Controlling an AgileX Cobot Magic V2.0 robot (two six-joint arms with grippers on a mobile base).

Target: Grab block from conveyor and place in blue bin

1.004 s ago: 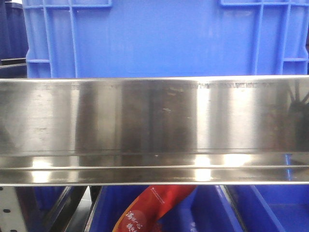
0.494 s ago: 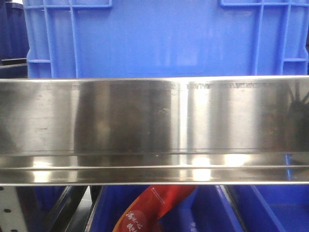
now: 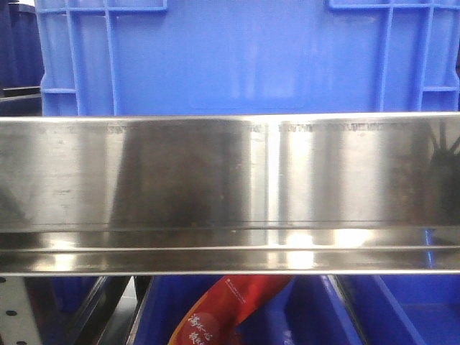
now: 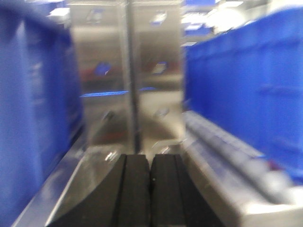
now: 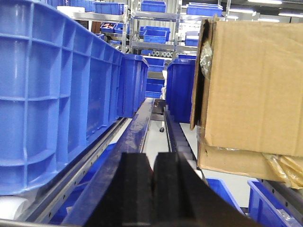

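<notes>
No block and no dark grey conveyor show in any view. A large blue bin (image 3: 244,57) fills the top of the front view, behind a shiny steel panel (image 3: 230,180). My left gripper (image 4: 150,163) is shut and empty, its black fingers (image 4: 130,189) pressed together over a steel surface (image 4: 128,71); that view is blurred. My right gripper (image 5: 152,163) is shut and empty, above a dark blue rail (image 5: 137,132) that runs between racks.
Blue bins stand on both sides of the left gripper (image 4: 33,118) (image 4: 246,94). Beside the right gripper are a tall blue crate (image 5: 57,94) on the left and a cardboard box (image 5: 255,85) on the right. A red package (image 3: 230,309) lies below the steel panel.
The dark reflections on the steel panel have shifted and widened. The bin and the red package have not moved.
</notes>
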